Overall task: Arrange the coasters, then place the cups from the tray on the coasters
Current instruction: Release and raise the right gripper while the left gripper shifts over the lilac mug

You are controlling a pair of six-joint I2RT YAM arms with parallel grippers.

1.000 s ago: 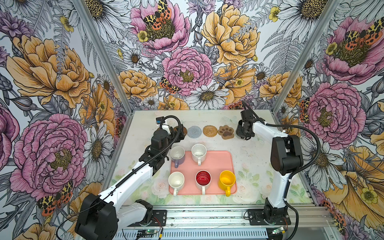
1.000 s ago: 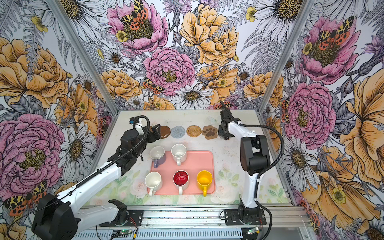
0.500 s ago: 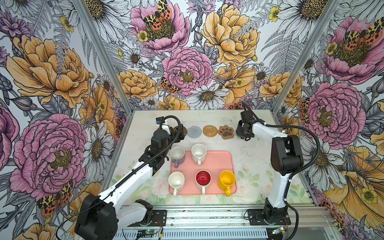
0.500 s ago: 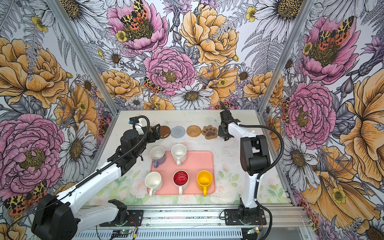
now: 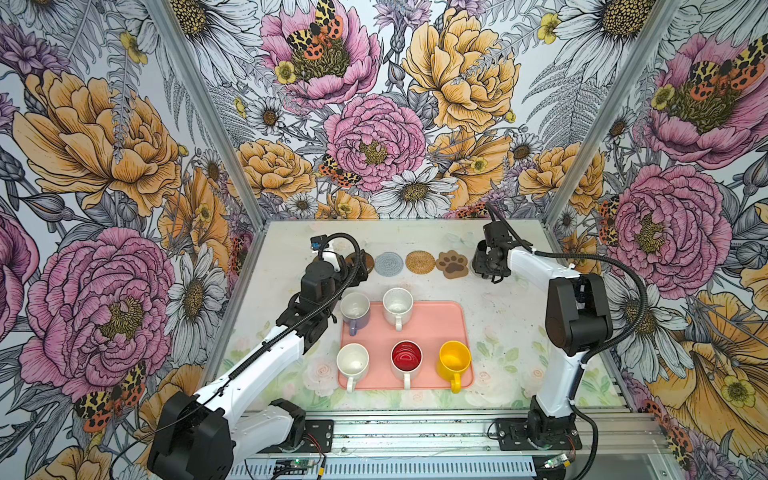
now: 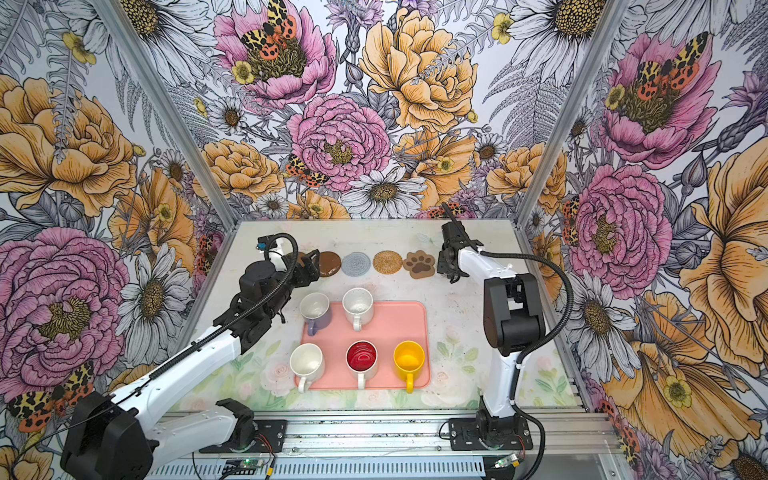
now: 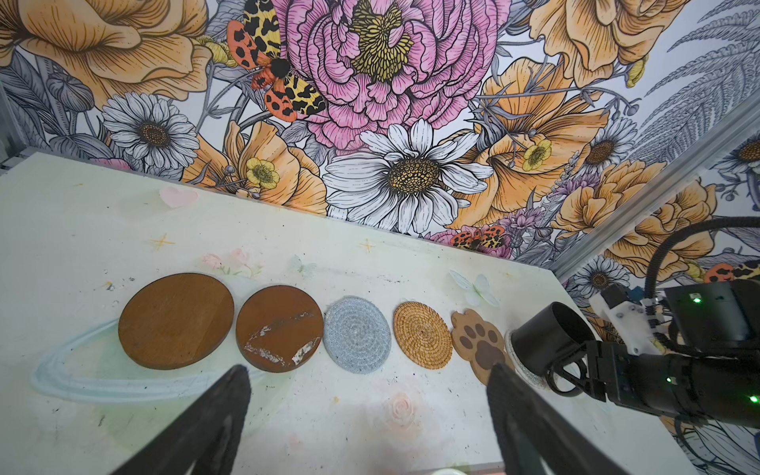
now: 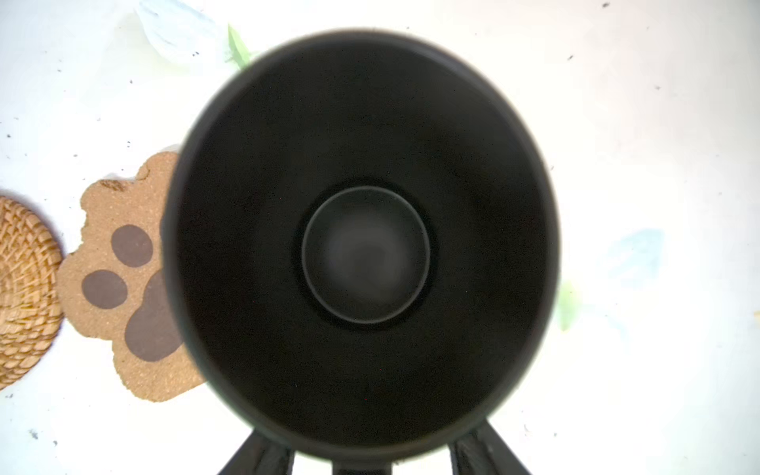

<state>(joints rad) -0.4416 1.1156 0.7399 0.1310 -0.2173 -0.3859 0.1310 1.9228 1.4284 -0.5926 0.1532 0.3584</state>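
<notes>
Black mug (image 7: 551, 341) stands on the pale woven coaster (image 7: 526, 376); my right gripper (image 8: 370, 450) straddles its handle, jaws apart, left gripper (image 7: 370, 370) wide, empty. Next I must lift clear, then fetch from the tray (image 5: 436, 328).

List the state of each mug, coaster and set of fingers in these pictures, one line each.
Black mug: upright, empty, on the pale coaster.
Other five mugs: upright, empty, on the tray.
Other five coasters: flat, bare, in a row.
Left fingers: open, holding nothing.
Right fingers: open, either side of the black mug's handle.
</notes>
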